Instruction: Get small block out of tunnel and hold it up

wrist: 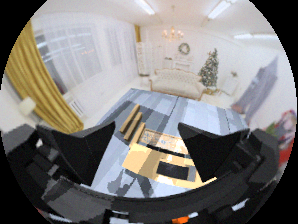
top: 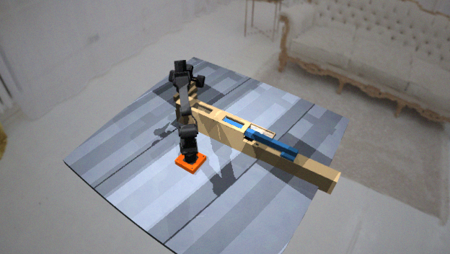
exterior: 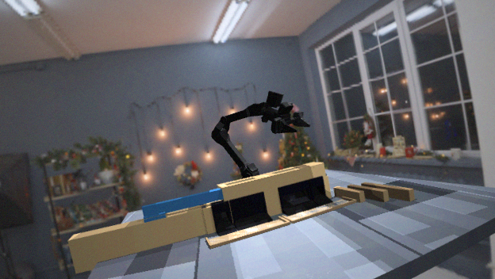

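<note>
Our gripper (exterior: 291, 124) (wrist: 147, 125): spread wide, holding nothing, above the table | tunnel (top: 231, 138) (exterior: 273, 198) (wrist: 142, 162): on the table, blue handle (top: 272, 141) (exterior: 182, 204) out one end | block: probably inside, though we can't make it out | three rods (exterior: 386, 192) (wrist: 132, 122): beside the tunnel's other end

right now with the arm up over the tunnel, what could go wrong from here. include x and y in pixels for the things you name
The open gripper (top: 200, 80) (exterior: 302, 122) (wrist: 147, 125) is above the three loose rods (exterior: 398, 192) (wrist: 131, 119) near the tunnel's (top: 223, 133) (exterior: 273, 198) end, so coming down there might knock them. The blue handle (top: 275, 143) (exterior: 182, 203) lies along the opposite side, so a descent here would likely miss it. The block isn't visible in any view, so a blind reach inside could close on nothing.
</note>
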`<state>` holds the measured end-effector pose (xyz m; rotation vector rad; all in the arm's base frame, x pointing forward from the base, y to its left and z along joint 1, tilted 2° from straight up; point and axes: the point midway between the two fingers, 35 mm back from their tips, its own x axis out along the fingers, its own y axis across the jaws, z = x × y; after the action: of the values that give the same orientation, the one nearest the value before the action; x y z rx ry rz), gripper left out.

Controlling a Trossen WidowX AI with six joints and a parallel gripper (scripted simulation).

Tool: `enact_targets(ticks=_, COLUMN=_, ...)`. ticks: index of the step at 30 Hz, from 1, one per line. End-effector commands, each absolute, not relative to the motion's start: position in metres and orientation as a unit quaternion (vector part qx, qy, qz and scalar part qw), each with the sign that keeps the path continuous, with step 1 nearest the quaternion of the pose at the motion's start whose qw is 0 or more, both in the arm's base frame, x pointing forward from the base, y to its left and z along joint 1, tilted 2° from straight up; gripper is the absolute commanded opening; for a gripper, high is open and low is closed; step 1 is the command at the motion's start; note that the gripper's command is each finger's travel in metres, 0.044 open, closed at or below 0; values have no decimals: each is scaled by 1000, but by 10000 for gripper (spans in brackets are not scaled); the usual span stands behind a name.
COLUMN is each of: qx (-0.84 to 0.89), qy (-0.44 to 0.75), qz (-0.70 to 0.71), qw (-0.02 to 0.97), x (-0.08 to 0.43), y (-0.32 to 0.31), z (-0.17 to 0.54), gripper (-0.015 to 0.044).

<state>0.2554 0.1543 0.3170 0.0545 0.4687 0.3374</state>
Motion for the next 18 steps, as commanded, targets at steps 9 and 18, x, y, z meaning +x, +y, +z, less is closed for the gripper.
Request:
enact_targets(ticks=9, qx=90, qy=486, qz=44, qw=868, x=250, y=73, z=214, gripper=440)
enact_targets(ticks=18, qx=101, qy=488, qz=29, qw=867, x=254, y=66, z=214, gripper=440)
